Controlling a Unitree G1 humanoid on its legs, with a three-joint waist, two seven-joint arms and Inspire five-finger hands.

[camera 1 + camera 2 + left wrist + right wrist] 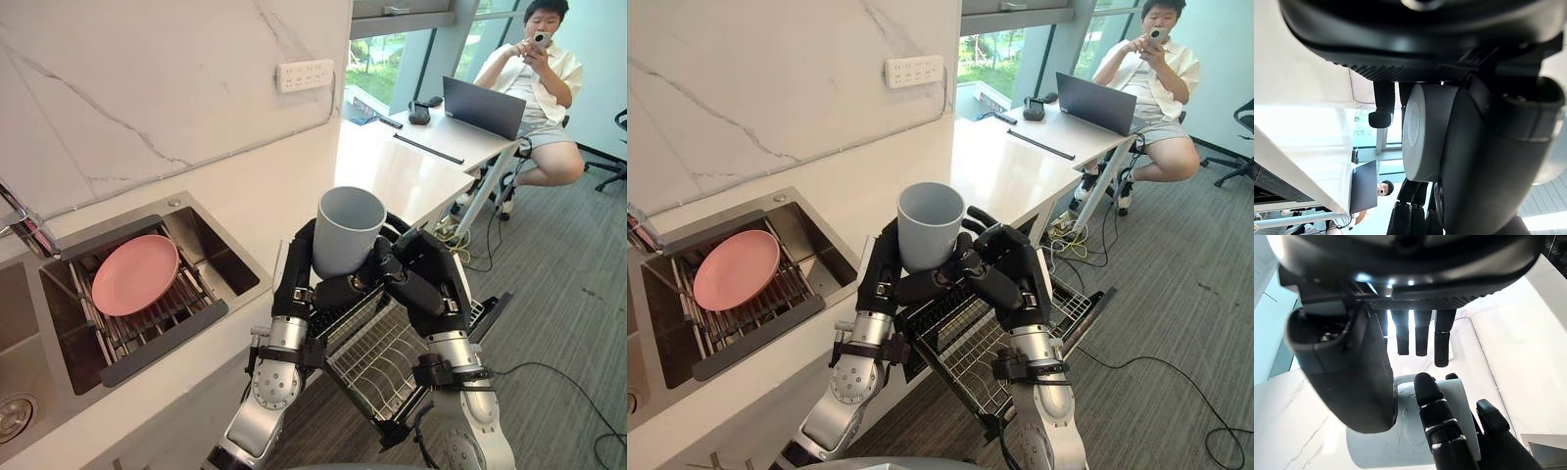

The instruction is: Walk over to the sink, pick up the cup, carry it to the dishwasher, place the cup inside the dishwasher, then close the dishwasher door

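I hold a grey cup [345, 230] upright between both hands, above the pulled-out wire rack [377, 357] of the open dishwasher. My left hand [297, 269] grips its left side, with fingers and thumb curled round the lower body [1420, 132]. My right hand [426, 274] sits against the cup's right side. In the right wrist view its fingers [1422, 333] reach out nearly straight past the cup [1410, 445], and its thumb lies beside the cup.
A steel sink [211, 250] at the left holds a pink plate [134, 274] on a drain rack. The dishwasher door [490, 313] hangs open below. A white table [392, 171] with a laptop [483, 106] stands behind, and a person [539, 78] sits there.
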